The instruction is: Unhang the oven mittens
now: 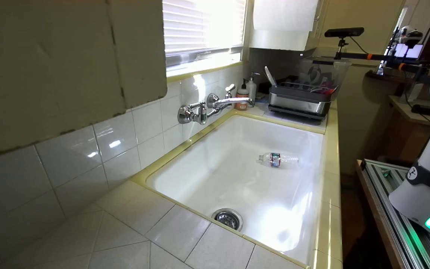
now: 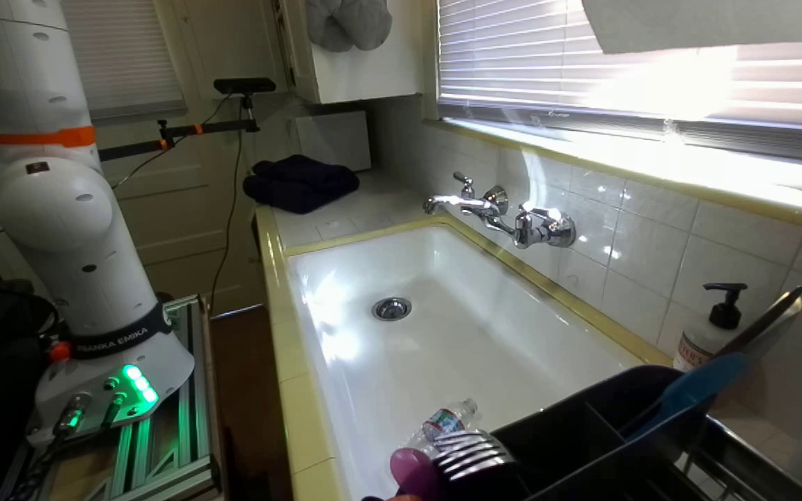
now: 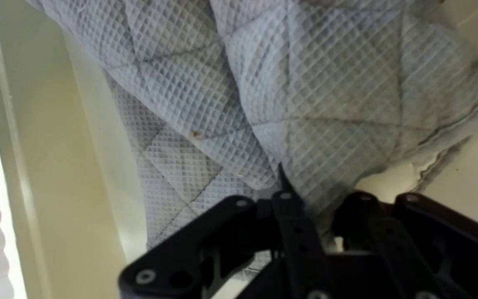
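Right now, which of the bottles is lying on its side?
The clear bottle in the sink. The orange-labelled pump bottle and the paler pump bottle both stand upright outside it, near the dish rack.

I can see room for a hand over the sink (image 1: 215, 179), past the tap (image 1: 234, 101) jutting out on one side, the rack (image 1: 299, 102) at one end and the bottle (image 1: 275, 160) lying inside. By the cabinet (image 2: 373, 76), mittens (image 3: 347, 91) fill the gap between the jaws.
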